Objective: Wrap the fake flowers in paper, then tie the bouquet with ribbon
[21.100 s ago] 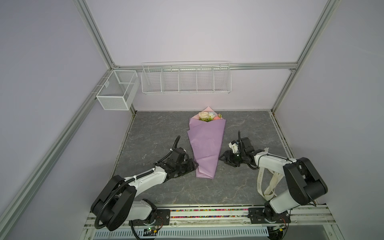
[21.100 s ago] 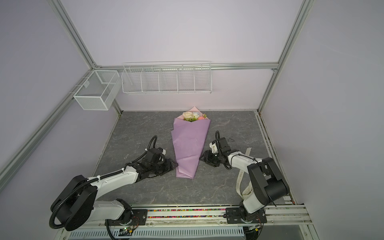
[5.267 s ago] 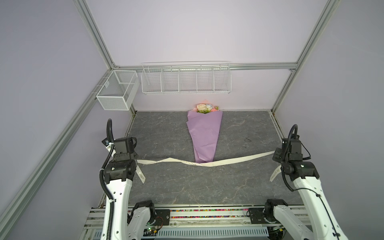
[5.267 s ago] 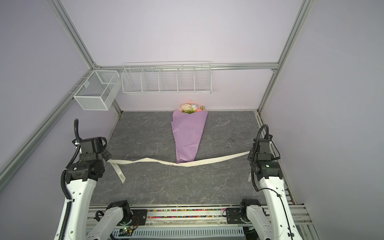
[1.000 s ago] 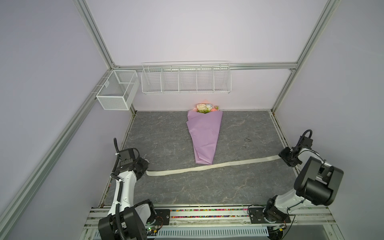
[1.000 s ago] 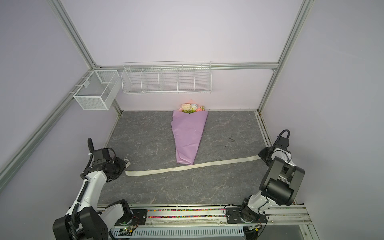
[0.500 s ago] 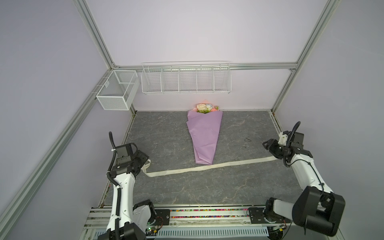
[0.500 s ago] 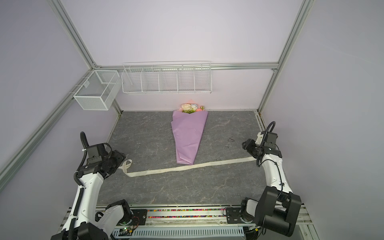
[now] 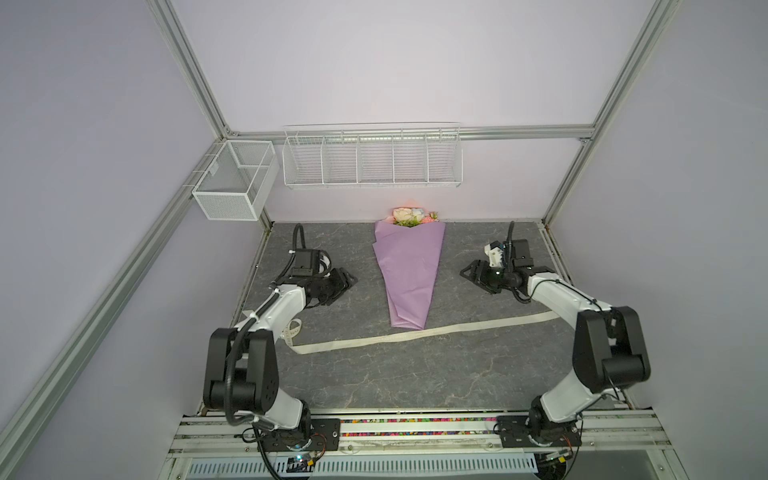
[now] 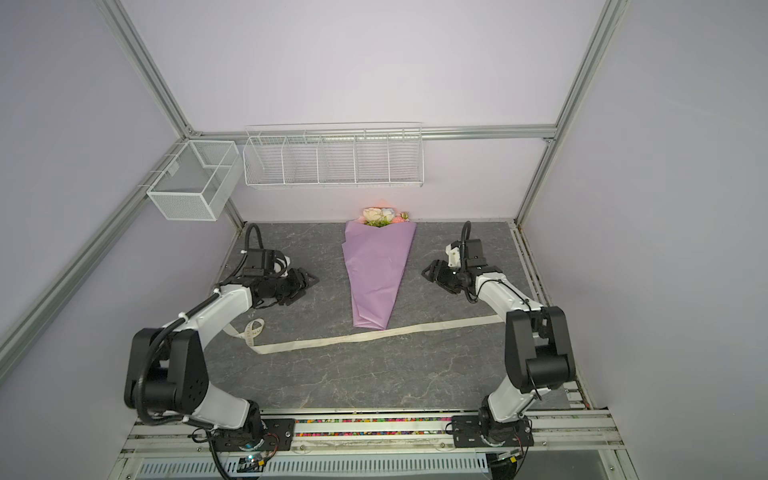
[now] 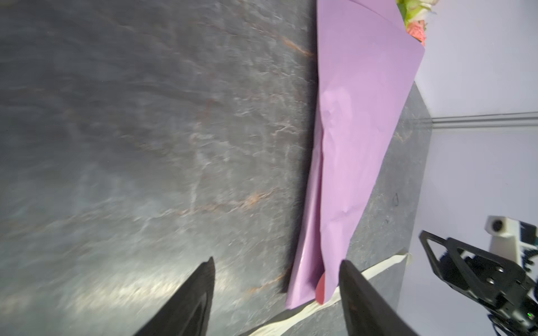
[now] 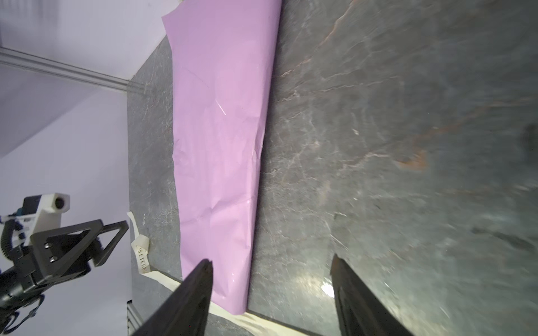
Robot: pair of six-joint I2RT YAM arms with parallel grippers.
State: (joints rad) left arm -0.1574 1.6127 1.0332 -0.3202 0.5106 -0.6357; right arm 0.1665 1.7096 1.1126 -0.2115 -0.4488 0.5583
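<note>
Top views both show the bouquet of fake flowers (image 9: 411, 216), cone-wrapped in lilac paper (image 9: 409, 270), lying mid-counter (image 9: 357, 374), blooms at 12 o'clock, tip at 6; left fingers (image 9: 347, 279) spread empty at its 9, right fingers (image 9: 467, 272) likewise at 3, about equally near.

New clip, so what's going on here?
The job is tying a bouquet, and it is not tied yet. The bouquet lies wrapped in lilac paper mid-table, flowers at the far end. The left end effector and right end effector flank it low on either side, both open and holding nothing. The ribbon lies loose across the table at the paper's narrow tip, touched by neither.
</note>
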